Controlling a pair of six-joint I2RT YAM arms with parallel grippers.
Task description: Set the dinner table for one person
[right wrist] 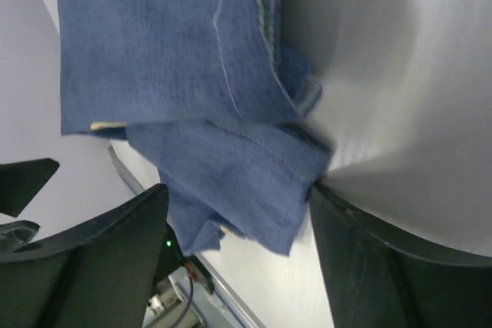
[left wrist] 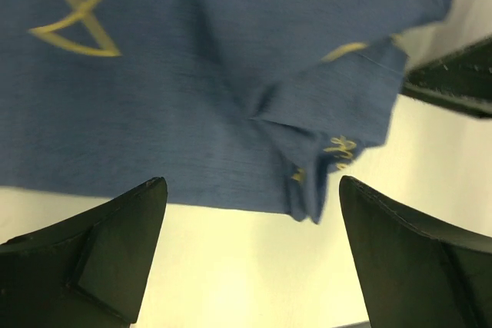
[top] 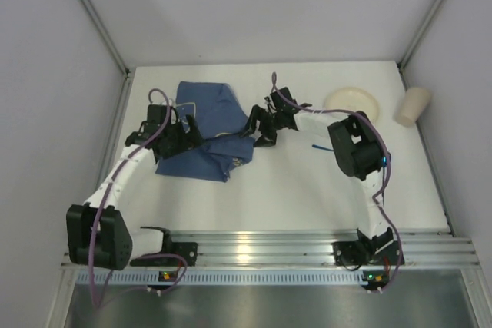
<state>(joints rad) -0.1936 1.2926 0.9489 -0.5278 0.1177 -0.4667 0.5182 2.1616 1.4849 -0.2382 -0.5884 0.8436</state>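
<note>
The dinner table is the white tabletop [top: 292,190]. A dark blue cloth mat [top: 201,124] lies crumpled and folded on it at the back left. My left gripper [top: 189,138] is at the mat's left side, open and empty. In the left wrist view the mat's edge [left wrist: 231,82] lies just beyond my open left gripper [left wrist: 254,197]. My right gripper [top: 258,130] is at the mat's right edge. In the right wrist view it [right wrist: 238,213] is open, with a folded corner of the mat [right wrist: 231,159] hanging between the fingers and touching the right one.
A cream plate [top: 352,100] lies at the back right, with a beige cup [top: 412,105] on its side beyond it. A thin blue stick-like item [top: 320,146] lies near the right arm. The ribbed aluminium rail [top: 307,247] runs along the near edge. Walls enclose the table.
</note>
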